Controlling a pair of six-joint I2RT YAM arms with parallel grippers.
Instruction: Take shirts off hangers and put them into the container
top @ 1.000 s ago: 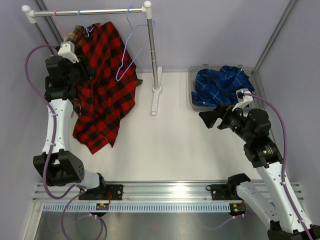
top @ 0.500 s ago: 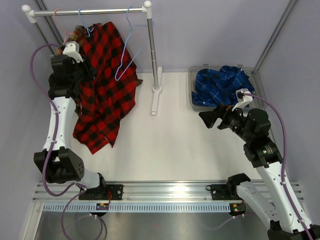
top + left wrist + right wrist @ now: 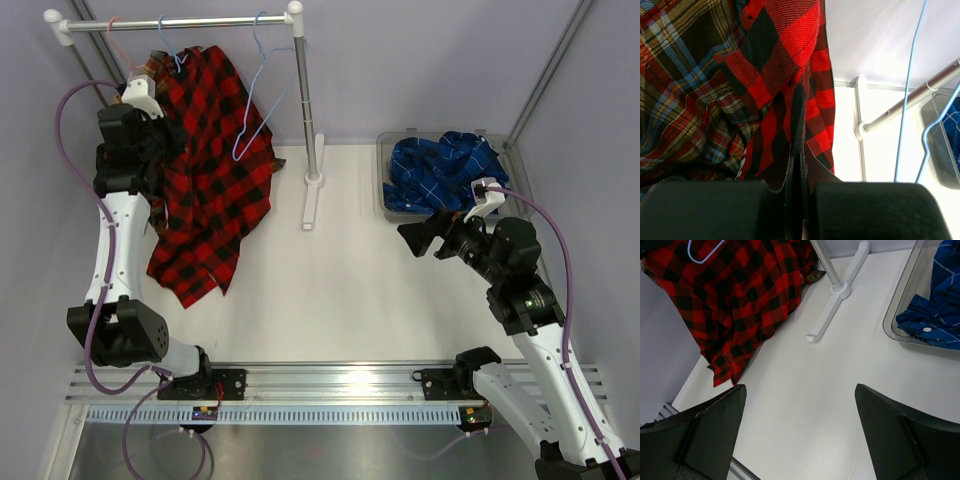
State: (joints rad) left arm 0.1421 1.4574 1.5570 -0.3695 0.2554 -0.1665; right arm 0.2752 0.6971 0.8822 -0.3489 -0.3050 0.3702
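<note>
A red-and-black shirt (image 3: pixel 212 185) hangs from the rack at the far left, its hem reaching down to the table. Behind it shows a brown-olive plaid shirt (image 3: pixel 685 100). My left gripper (image 3: pixel 799 200) is shut on a fold at the red-and-black shirt's (image 3: pixel 790 55) edge, high up near the collar. An empty light blue hanger (image 3: pixel 260 105) dangles beside the shirt; another blue hook (image 3: pixel 163 38) and a pink one (image 3: pixel 118 42) sit on the bar. The blue shirt (image 3: pixel 440 170) lies in the container (image 3: pixel 384 150) at the right. In front of it my right gripper (image 3: pixel 420 238) is open and holds nothing.
The white-and-steel rack has its bar (image 3: pixel 200 22) across the back left and its upright (image 3: pixel 306 110) and foot (image 3: pixel 312 205) mid-table. Purple walls close in on both sides. The aluminium rail (image 3: pixel 330 385) with the arm bases runs along the near edge.
My left gripper has shut on the red-and-black shirt's edge and shifted slightly up toward the rack bar. The right arm has stayed still.
</note>
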